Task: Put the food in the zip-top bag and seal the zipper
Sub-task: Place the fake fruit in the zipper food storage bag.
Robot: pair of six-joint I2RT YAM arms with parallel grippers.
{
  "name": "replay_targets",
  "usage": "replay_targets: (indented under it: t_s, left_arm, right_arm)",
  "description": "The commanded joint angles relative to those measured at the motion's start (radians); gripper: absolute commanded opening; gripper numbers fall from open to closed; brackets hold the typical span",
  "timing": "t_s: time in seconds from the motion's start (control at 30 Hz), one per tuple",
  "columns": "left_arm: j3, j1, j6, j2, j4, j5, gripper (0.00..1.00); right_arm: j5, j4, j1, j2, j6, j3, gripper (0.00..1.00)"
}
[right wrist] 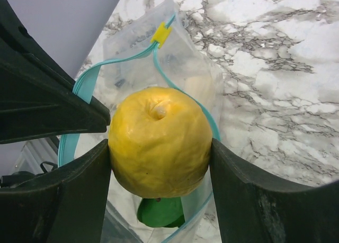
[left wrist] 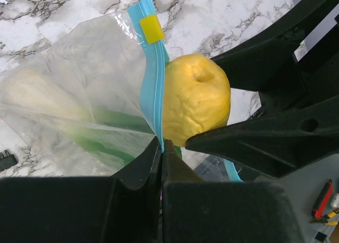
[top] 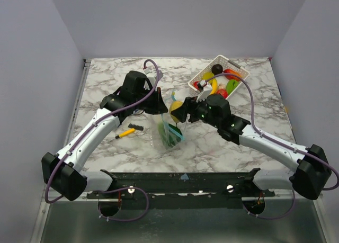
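Crinkly clear plastic bag (left wrist: 69, 79), dimpled yellow fruit (right wrist: 159, 142), smooth marble-look table (right wrist: 286, 68)

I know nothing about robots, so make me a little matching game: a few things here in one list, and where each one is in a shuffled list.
1 yellow toy fruit
2 zipper
3 white basket
4 yellow-and-black tool

A pinched in left gripper
B lying on table, left of zip-top bag
C far right, holding toy food
D gripped by right gripper over the bag's mouth

Pairs: 1-D, 2-A, 3-C, 4-B
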Motion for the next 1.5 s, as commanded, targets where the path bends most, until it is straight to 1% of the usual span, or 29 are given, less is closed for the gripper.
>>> replay_targets:
  t_s: [0.0, 0.07, 0.17, 0.27, 0.43, 0.5, 0.6, 0.7, 0.73, 0.8, 0.93, 1.07, 1.1, 1.3, 1.47]
  left_arm:
    - [-0.008, 0.001, 0.009, -0.030, 0.039, 0.024, 0.00]
    - [-0.010, 0.002, 0.014, -0.035, 0.037, 0.002, 0.00]
    - [-0.008, 0.001, 0.019, -0.042, 0.035, -0.007, 0.00]
    - [-0.012, 0.001, 0.019, -0.045, 0.049, 0.028, 0.00]
    - [-0.024, 0.001, 0.021, -0.052, 0.081, 0.097, 0.00]
    - [-0.030, 0.001, 0.021, -0.054, 0.089, 0.106, 0.00]
    - [-0.030, 0.001, 0.021, -0.048, 0.089, 0.114, 0.00]
    - [-0.030, 0.001, 0.018, -0.046, 0.089, 0.120, 0.00]
    - [-0.030, 0.001, 0.017, -0.046, 0.090, 0.120, 0.00]
    - [-0.029, 0.001, 0.017, -0.045, 0.087, 0.115, 0.00]
    - [-0.027, 0.002, 0.017, -0.046, 0.079, 0.097, 0.00]
    - [-0.020, 0.001, 0.017, -0.039, 0.059, 0.066, 0.00]
    - [-0.019, 0.001, 0.015, -0.038, 0.058, 0.060, 0.00]
    - [-0.019, 0.001, 0.014, -0.036, 0.057, 0.057, 0.00]
    - [-0.020, 0.001, 0.015, -0.036, 0.056, 0.050, 0.00]
  right_arm:
    - [-0.068, 0.028, 0.027, 0.022, -0.013, 0.032, 0.38]
    - [-0.126, 0.028, 0.032, 0.018, -0.052, 0.031, 0.39]
    - [-0.206, -0.049, 0.032, 0.039, -0.133, 0.062, 0.39]
    - [-0.220, -0.104, 0.033, 0.050, -0.168, 0.085, 0.39]
    - [-0.159, -0.041, 0.034, 0.073, -0.117, 0.102, 0.39]
    - [-0.069, -0.032, 0.034, 0.089, -0.078, 0.116, 0.40]
    - [0.024, -0.024, 0.034, 0.116, -0.030, 0.141, 0.40]
    - [0.127, -0.034, 0.036, 0.139, 0.038, 0.156, 0.42]
    - [0.163, -0.034, 0.038, 0.138, 0.052, 0.155, 0.44]
    - [0.200, -0.028, 0.042, 0.134, 0.062, 0.149, 0.52]
    - [0.203, -0.050, 0.043, 0.146, 0.057, 0.163, 0.65]
    - [0.205, -0.068, 0.043, 0.139, 0.048, 0.172, 0.76]
    - [0.205, -0.093, 0.043, 0.135, 0.045, 0.172, 0.78]
    - [0.198, -0.137, 0.043, 0.111, 0.037, 0.166, 0.82]
    - [0.200, -0.164, 0.043, 0.076, 0.012, 0.172, 0.82]
